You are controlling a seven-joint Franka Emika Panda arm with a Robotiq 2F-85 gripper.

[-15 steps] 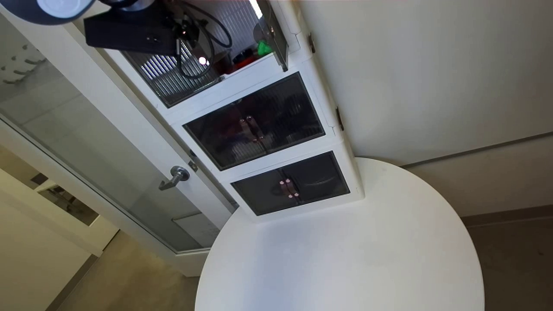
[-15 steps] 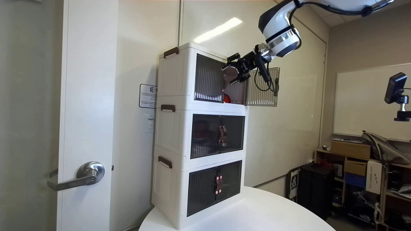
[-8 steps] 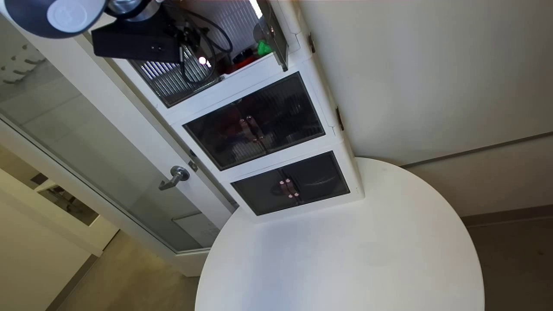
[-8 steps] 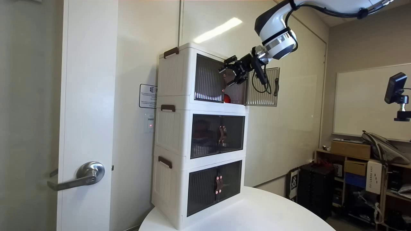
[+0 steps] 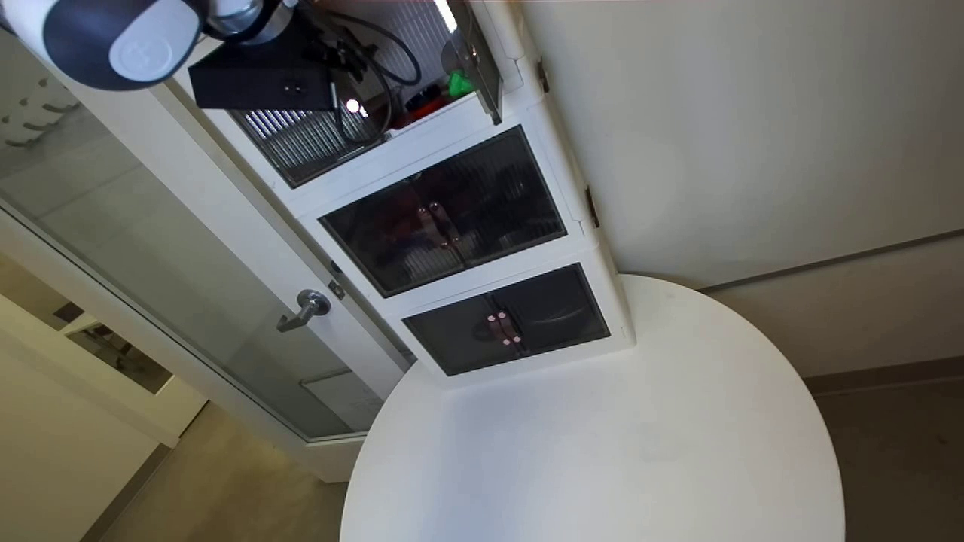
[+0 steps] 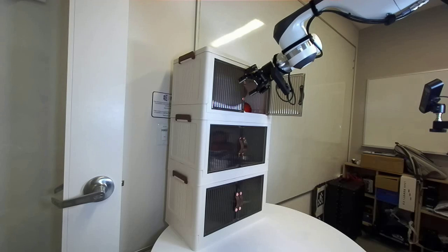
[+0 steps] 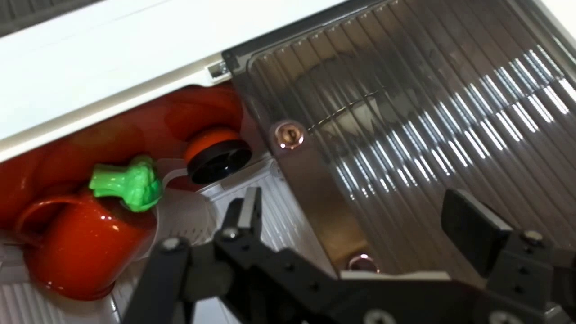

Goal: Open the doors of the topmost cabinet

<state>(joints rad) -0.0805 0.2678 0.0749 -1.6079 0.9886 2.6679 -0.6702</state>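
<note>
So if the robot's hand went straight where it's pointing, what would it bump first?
The hand would probably meet the closed striped door, at or near its brown handle. How far ahead, I can't tell.

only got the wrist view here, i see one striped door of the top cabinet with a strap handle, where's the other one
Observer: Swung open: in both exterior views the open door stands out from the topmost cabinet.
Operator: ok, are the doors under it open too
Observer: No, both exterior views show the middle doors and the bottom doors shut.
Operator: and what's it all standing on
Observer: A white table with a curved edge, seen in both exterior views.
</note>
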